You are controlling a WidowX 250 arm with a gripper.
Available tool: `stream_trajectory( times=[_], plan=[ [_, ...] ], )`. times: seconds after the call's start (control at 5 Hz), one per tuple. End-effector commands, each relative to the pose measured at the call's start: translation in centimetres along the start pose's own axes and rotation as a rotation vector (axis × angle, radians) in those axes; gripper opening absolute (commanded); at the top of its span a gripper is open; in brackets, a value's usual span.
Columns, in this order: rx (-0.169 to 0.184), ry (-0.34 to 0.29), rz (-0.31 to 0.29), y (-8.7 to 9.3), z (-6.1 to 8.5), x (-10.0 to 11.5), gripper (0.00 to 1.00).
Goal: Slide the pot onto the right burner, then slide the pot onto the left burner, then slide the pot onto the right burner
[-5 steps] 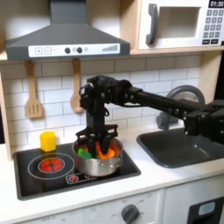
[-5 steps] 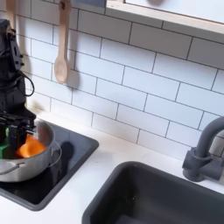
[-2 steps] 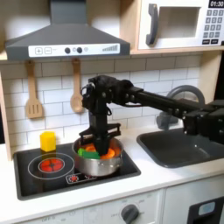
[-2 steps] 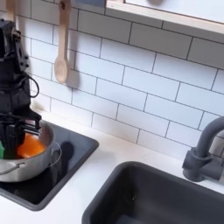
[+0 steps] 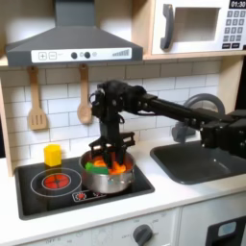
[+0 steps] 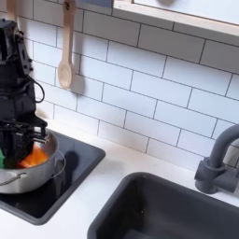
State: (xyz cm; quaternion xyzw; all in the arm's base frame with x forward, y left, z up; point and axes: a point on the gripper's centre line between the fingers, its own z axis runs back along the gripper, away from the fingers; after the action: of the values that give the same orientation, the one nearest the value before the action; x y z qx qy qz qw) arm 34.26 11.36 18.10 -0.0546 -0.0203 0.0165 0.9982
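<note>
The shiny silver pot [image 5: 106, 176] [image 6: 28, 172], holding orange and green toy food, sits on the right half of the black stovetop [image 5: 38, 199] in the first exterior view. It covers the right burner, which is hidden under it. The left burner [image 5: 59, 179], a red ringed circle with a solid centre, lies bare to the pot's left. My gripper [image 5: 108, 154] [image 6: 21, 142] points straight down into the pot. Its fingers are spread apart over the food, and it is open.
A small yellow cup [image 5: 53, 154] stands at the stovetop's back left corner. Wooden utensils [image 5: 36, 101] [image 6: 64, 58] hang on the tiled wall. A sink [image 5: 202, 161] [image 6: 168, 210] with a grey tap [image 6: 217, 163] lies to the first exterior view's right of the stove.
My gripper has shifted slightly sideways, and the gripper has lifted a little.
</note>
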Motion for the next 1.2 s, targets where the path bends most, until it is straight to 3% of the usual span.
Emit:
stream_trajectory(
  times=[0.0,0.4,1.0],
  plan=[
    [-0.04,0.003,-0.119,0.0,0.8,-0.1,1.0],
    [-0.035,-0.002,-0.098,0.6,0.6,0.0,1.0],
    [0.031,-0.028,-0.029,1.8,0.3,1.0,1.0]
  ],
)
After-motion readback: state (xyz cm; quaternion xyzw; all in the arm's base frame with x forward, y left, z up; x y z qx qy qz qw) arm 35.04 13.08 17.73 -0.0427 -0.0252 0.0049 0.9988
